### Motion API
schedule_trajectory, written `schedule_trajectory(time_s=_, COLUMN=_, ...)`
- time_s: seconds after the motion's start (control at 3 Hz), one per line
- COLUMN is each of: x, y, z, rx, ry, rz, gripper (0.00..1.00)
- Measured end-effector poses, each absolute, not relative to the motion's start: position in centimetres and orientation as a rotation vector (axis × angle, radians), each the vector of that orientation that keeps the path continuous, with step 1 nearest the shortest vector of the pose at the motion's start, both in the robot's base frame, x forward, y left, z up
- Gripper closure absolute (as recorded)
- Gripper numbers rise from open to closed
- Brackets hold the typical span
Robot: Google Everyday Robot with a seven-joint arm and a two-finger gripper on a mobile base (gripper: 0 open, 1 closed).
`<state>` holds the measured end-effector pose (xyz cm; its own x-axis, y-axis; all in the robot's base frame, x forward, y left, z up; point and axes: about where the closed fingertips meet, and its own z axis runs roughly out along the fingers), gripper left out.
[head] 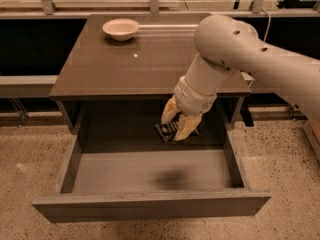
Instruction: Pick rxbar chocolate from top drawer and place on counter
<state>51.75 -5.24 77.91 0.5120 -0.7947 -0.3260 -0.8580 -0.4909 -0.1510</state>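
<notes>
Now, mid-lift, your gripper (176, 123), seemingly clamped on the rxbar chocolate (166, 130), hangs above the top drawer (150, 206); next, raise it clear onto the counter (125, 66).

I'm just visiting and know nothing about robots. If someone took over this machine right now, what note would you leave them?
Gripper: over the back of the open top drawer, jaws shut on the rxbar chocolate.
Bar: held off the drawer floor, below the level of the counter.
Counter: a white bowl sits near its far edge.
Done: drawer open, bar grasped and raised.
Left: bring the bar up over the counter, set it down, let go.
</notes>
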Motion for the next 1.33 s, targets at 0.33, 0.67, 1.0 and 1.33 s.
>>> schedule_trajectory(time_s=0.33, x=54.7, y=-7.1, z=81.2, rx=-2.424, ry=1.486, rz=0.212, gripper=1.00)
schedule_trajectory(time_s=0.67, x=58.3, y=-8.6, z=85.8, rx=-2.378, ry=1.580, rz=0.081, gripper=1.00)
schedule_trajectory(time_s=1.0, x=61.7, y=-9.0, z=89.4, rx=-2.353, ry=1.670, rz=-0.047, gripper=1.00)
schedule_trajectory(time_s=1.33, x=65.6, y=-8.6, z=90.2, rx=-2.322, ry=1.748, rz=-0.083, gripper=1.00)
